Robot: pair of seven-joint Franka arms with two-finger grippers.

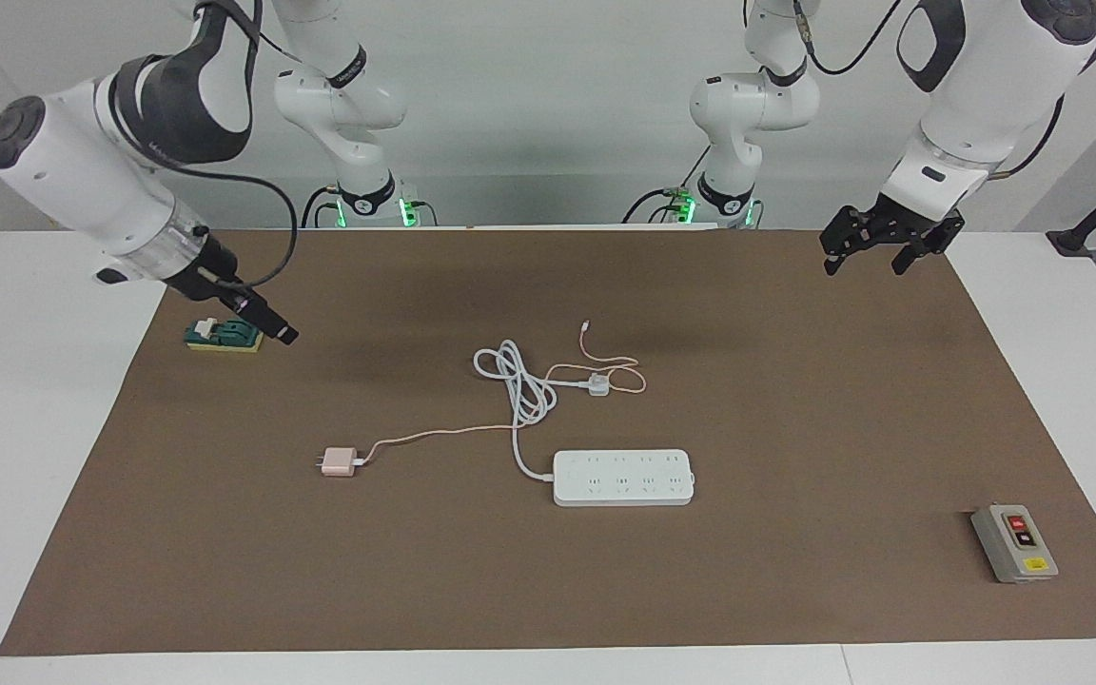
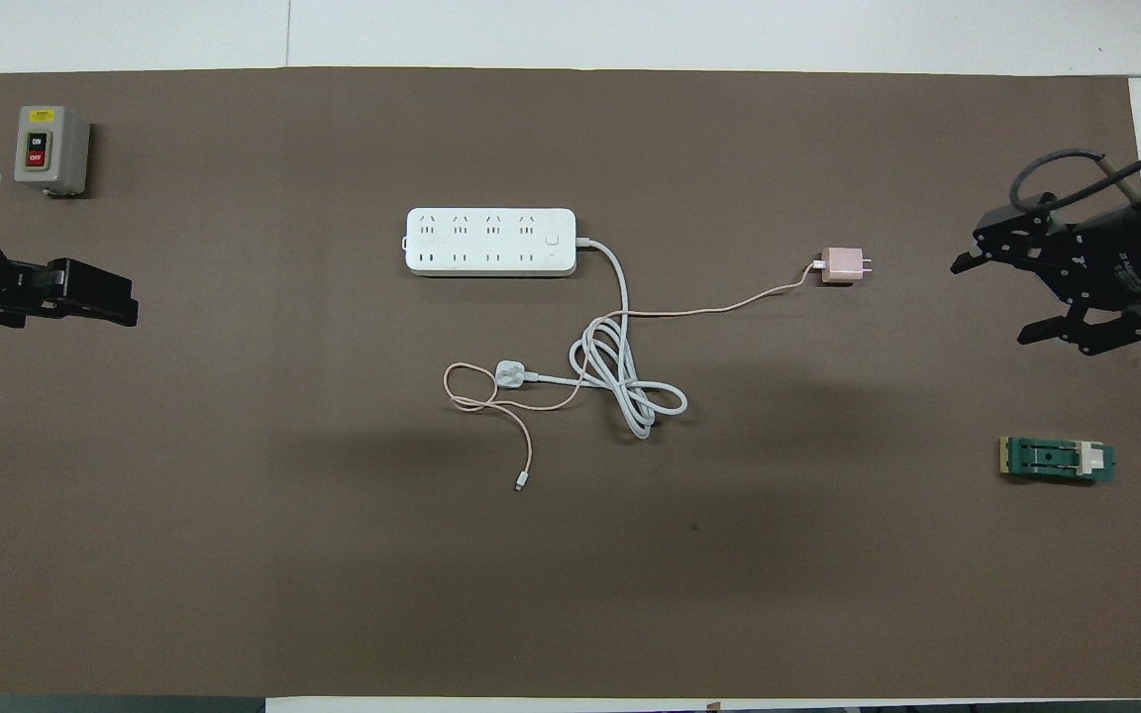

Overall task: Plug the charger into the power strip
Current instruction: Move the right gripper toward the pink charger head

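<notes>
At mid-frame the charger [image 2: 841,265] is lying unplugged beside the strip [image 2: 489,242]; right gripper [image 2: 1021,297] and left gripper [image 1: 867,245] are hanging wide open

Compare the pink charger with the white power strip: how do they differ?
The charger is a small pink cube; the power strip is a long flat white block. The charger trails a thin pink cable; the power strip has a thick white cord. The charger lies toward the right arm's end. Both rest unheld on the mat.
</notes>
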